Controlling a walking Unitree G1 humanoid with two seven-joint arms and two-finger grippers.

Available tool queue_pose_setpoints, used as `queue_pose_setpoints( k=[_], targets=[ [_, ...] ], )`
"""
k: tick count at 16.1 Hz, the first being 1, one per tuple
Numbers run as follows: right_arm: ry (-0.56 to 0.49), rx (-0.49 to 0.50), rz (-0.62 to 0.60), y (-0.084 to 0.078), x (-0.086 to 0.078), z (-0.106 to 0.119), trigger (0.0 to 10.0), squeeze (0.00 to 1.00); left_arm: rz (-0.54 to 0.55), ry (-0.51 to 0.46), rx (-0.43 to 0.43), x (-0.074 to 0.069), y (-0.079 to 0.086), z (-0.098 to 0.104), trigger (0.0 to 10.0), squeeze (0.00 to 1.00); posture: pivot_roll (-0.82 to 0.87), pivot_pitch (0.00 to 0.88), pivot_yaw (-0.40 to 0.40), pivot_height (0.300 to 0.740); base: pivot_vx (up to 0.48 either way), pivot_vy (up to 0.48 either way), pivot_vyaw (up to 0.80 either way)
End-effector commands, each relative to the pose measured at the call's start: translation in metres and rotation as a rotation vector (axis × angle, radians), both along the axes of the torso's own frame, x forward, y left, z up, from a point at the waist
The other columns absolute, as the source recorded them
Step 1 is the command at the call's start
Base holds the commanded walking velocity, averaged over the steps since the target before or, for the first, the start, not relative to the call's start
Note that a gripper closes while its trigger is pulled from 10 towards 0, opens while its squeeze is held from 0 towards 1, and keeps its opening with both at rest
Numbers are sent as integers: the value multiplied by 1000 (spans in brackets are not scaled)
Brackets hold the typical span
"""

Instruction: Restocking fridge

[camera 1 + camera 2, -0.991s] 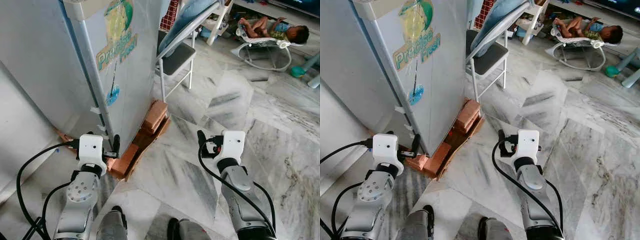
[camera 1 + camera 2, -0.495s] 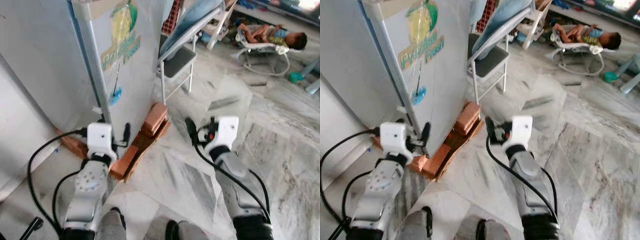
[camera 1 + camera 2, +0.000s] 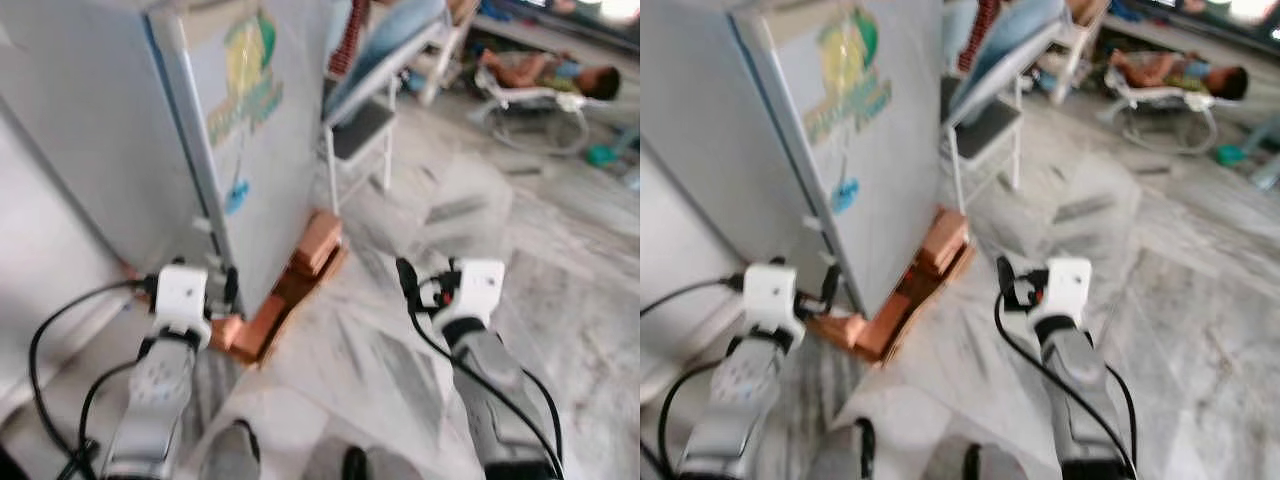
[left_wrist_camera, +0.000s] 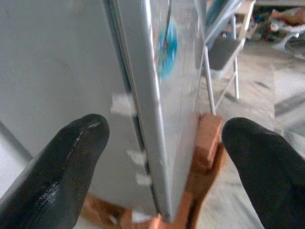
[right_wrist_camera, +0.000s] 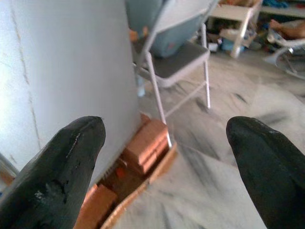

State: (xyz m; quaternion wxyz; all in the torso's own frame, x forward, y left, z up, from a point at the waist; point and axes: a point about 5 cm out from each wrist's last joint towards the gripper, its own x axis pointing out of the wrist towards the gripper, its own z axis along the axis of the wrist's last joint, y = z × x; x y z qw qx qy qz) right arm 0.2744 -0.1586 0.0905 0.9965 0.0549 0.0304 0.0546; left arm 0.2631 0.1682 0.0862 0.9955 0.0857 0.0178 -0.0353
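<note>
The fridge (image 3: 240,150) stands at the robot's left front, a tall grey box with its door shut. A green and yellow sticker (image 3: 245,70) sits high on its side and a small blue round one (image 3: 236,195) lower down. The picture from the head is blurred, so fine detail is lost. The fridge rests on a row of orange bricks (image 3: 300,270) laid along its base, and these jut out onto the marble floor (image 3: 560,250) just where the robot's feet would pass.

The left gripper (image 4: 164,157) is held low at the fridge's near corner, its two black fingers (image 4: 62,162) spread wide apart and holding nothing; the corner edge of the fridge runs between them from the wrist's outlook, with bits of white tape (image 4: 123,102) stuck along the seam. I cannot tell whether either finger touches the metal. The right gripper (image 5: 167,157) hangs out over the open floor, well apart from the fridge, its fingers (image 5: 62,167) also spread and empty.

Just beyond the fridge stands a folding chair (image 3: 365,110) with a grey seat and white legs, something blue draped over its back. It is close beside the fridge's far corner. Farther off, at the back of the room, a person lies in a low bouncer seat (image 3: 545,85) on the floor, with white furniture (image 3: 445,50) nearby.
</note>
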Motion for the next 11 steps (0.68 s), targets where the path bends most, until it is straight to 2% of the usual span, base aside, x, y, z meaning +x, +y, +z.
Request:
queue_pose_setpoints(
  k=[1,3,6,8,11],
  targets=[
    [-17,21,-11,1,2,3,10000,0,-11,-2,13,3,-5,-1,10000,0,135,81,-31,740,0,0,0],
    [-20,-1,15,5,0,3,10000,0,-10,-6,10,7,-9,-2,10000,0,135,64,-40,740,0,0,0],
    [9,27,19,5,0,-7,10000,0,-10,-8,-6,11,-11,-3,10000,0,149,50,-64,740,0,0,0],
    [18,20,37,8,2,-9,10000,0,6,3,-7,13,-8,-6,10000,0,151,78,-77,740,0,292,0],
    [10,13,86,14,3,-4,10000,0,-5,3,0,6,-4,-7,10000,0,153,119,-86,740,0,384,-163]
  ],
)
